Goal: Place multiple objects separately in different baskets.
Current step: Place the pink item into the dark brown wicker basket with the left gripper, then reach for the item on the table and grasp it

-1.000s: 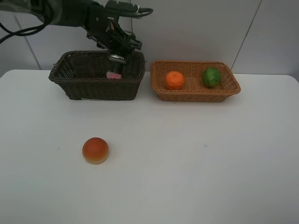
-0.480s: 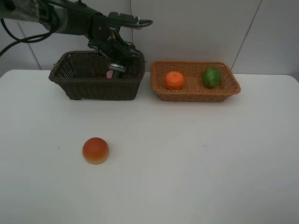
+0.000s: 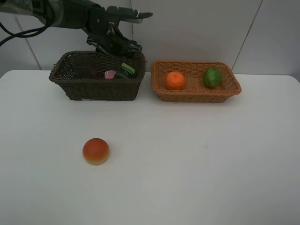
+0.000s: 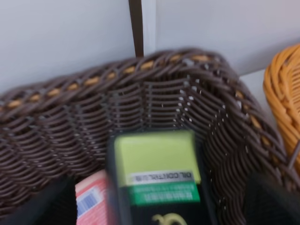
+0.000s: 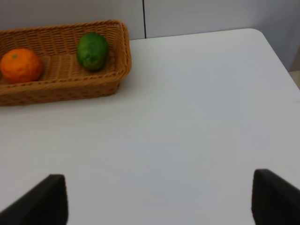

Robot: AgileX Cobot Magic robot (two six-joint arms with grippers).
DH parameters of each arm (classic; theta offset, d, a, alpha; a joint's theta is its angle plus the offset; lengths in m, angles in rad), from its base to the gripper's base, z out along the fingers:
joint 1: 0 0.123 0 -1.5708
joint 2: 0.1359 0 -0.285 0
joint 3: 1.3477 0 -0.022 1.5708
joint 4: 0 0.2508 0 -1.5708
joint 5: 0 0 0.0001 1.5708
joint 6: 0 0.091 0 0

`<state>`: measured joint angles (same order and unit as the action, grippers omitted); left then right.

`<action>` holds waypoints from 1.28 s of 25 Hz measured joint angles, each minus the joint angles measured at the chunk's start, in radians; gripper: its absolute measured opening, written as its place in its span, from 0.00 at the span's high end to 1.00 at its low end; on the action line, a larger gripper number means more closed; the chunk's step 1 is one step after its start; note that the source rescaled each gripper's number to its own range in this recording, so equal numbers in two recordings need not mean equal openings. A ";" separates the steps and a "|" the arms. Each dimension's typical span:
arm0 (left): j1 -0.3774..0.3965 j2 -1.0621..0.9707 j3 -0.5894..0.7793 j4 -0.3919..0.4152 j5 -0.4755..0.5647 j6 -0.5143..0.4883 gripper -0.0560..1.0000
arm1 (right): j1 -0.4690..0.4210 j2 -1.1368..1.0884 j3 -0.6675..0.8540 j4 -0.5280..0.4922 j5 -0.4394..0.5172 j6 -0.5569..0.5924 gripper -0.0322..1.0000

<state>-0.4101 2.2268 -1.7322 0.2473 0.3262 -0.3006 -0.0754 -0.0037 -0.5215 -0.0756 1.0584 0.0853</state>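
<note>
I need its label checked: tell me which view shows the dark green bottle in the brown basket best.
Left wrist: the dark green bottle is close up, label towards the camera, though blurred. Exterior high shows it small, inside the dark brown basket. Right wrist does not show it.

Left arm [image 3: 56, 13]: black, cabled. Enters the high view from the upper left corner and reaches to the right, with the wrist bent downward.

Left hand [image 3: 119, 46]: at the end of that reach, pointing down. In its wrist view the two dark fingertips [image 4: 44, 204] stand far apart at opposite edges, jaws spread wide and gripping nothing.

Right hand [image 5: 161, 201]: shows only in its own wrist view. Its dark fingertips [image 5: 276, 199] are set wide apart, jaws parted and gripping nothing.
</note>
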 joint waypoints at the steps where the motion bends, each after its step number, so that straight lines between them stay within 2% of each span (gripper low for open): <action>1: 0.000 -0.007 0.000 0.000 0.012 0.000 0.06 | 0.000 0.000 0.000 0.000 0.000 0.000 0.33; 8: -0.006 -0.082 0.000 0.000 0.169 0.001 0.06 | 0.000 0.000 0.000 0.000 0.000 0.000 0.33; 16: -0.053 -0.200 0.000 0.001 0.467 0.069 0.06 | 0.000 0.000 0.000 0.000 0.000 0.000 0.33; 20: -0.084 -0.258 0.074 -0.013 0.535 0.093 0.05 | 0.000 0.000 0.000 0.000 0.000 0.000 0.33; 22: -0.096 -0.293 0.139 -0.029 0.550 0.135 0.03 | 0.000 0.000 0.000 0.000 0.000 0.000 0.33; 28: -0.105 -0.379 0.321 -0.103 0.617 0.360 0.00 | 0.000 0.000 0.000 0.000 0.000 0.000 0.33; 32: -0.110 -0.406 0.428 -0.111 0.624 0.464 0.00 | 0.000 0.000 0.000 0.000 0.000 0.000 0.33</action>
<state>-0.5205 1.8204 -1.3039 0.1360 0.9506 0.1633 -0.0754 -0.0037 -0.5215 -0.0756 1.0584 0.0853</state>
